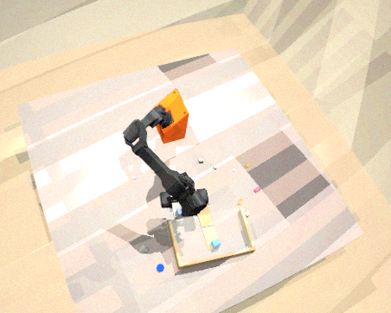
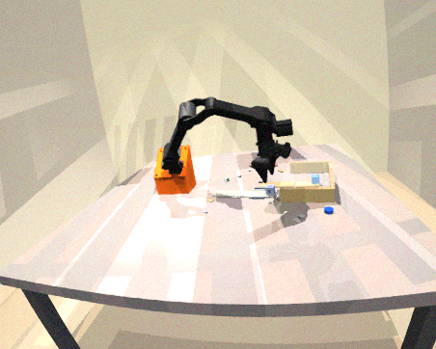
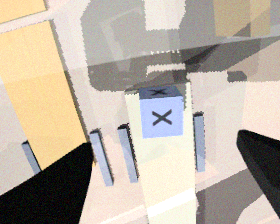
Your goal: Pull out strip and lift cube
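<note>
The labelled cube (image 3: 162, 117) (image 1: 179, 210) (image 2: 270, 190) is light blue with a dark X and sits on the pale strip (image 3: 168, 180) (image 2: 231, 195), which runs out of the wooden frame. The yellow-orange strip (image 3: 38, 95) (image 1: 205, 217) beside it shows a gap before its farther piece (image 3: 16, 10) (image 1: 210, 235). A brighter blue cube (image 1: 215, 243) (image 2: 315, 178) stands by that farther piece. My gripper (image 3: 165, 143) (image 2: 264, 178) is open and empty above the strips, its fingertips either side of the labelled cube in the wrist view. The arm hides the fingertips in the top view.
Low blue-grey rails (image 3: 199, 145) flank the strips. The wooden frame (image 1: 216, 258) (image 2: 306, 195) has raised walls. A blue disc (image 1: 160, 268) (image 2: 329, 210) lies outside it. A pink piece (image 1: 257, 189) and several tiny bits lie on the table. The orange base (image 1: 175, 130) (image 2: 174, 185) carries the arm.
</note>
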`<state>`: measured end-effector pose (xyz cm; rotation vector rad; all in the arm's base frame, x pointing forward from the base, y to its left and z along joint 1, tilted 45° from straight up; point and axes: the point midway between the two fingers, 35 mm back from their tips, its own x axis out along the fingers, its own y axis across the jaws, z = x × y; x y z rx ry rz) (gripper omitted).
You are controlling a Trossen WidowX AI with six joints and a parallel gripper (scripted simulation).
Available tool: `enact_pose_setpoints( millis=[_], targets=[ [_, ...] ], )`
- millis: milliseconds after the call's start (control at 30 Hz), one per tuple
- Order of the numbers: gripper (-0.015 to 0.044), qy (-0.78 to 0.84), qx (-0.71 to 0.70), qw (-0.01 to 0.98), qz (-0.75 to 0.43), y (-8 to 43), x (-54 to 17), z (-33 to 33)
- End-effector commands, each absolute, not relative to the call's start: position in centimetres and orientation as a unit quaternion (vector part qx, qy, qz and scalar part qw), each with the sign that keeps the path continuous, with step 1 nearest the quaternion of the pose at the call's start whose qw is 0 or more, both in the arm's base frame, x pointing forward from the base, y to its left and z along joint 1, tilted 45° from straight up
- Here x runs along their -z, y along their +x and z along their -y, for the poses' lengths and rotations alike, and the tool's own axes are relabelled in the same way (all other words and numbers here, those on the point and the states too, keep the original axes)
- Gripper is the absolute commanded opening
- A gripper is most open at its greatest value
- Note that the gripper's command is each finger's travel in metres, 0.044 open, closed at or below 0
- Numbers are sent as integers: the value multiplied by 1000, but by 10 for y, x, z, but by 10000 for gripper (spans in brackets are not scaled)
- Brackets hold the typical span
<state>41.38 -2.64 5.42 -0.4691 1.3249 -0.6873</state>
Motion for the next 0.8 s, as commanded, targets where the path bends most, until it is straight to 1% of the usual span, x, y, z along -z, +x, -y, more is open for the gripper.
enact_pose_setpoints(
  millis=[0,133,167,767],
  targets=[
    [361,-216,309,707,-598,417,-54,28],
    [256,-216,309,707,-598,418,-50,33],
    [250,-216,309,707,-598,418,-48,34],
    [250,-216,310,707,-598,421,-28,55]
  ],
)
